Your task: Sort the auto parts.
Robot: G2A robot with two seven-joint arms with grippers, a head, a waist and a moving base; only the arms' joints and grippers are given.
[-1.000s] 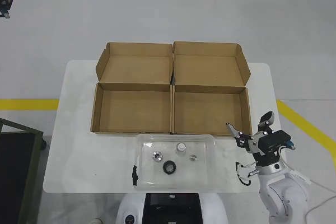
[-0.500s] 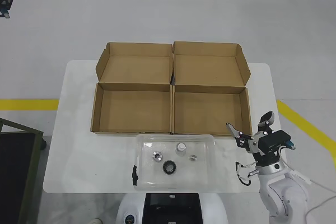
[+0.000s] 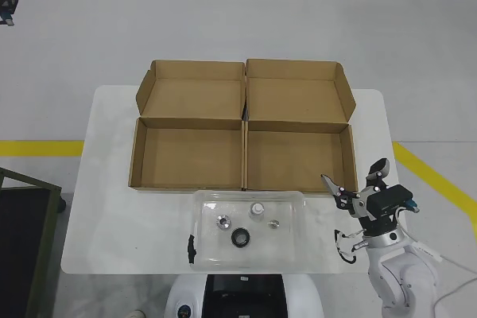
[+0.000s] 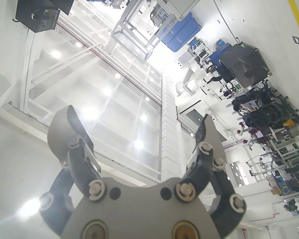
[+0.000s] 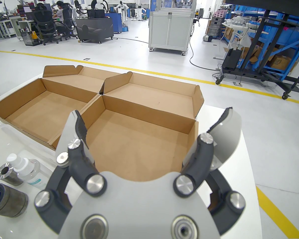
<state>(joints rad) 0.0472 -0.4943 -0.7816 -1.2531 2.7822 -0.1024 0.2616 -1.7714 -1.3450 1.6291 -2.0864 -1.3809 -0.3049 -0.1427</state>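
Note:
A clear tray [image 3: 291,245] near the table's front edge holds a silver cylinder [image 3: 222,222], a small white bottle [image 3: 257,209], a small silver part [image 3: 274,224] and a black ring [image 3: 240,237]. Two open cardboard boxes, left [image 3: 187,157] and right [image 3: 298,160], lie just behind it. My right gripper [image 3: 354,176] hovers open and empty at the table's right edge, beside the right box [image 5: 139,148]. Its wrist view shows the gripper [image 5: 152,123], the bottle [image 5: 25,166] and two metal cylinders [image 5: 6,172] [image 5: 5,201]. My left gripper [image 4: 137,120] is open and empty, pointing up at the ceiling.
The white table [image 3: 111,199] has bare room to the left of the boxes and tray. A small black piece [image 3: 191,248] sits at the tray's front left corner. Both box lids stand folded back toward the far edge.

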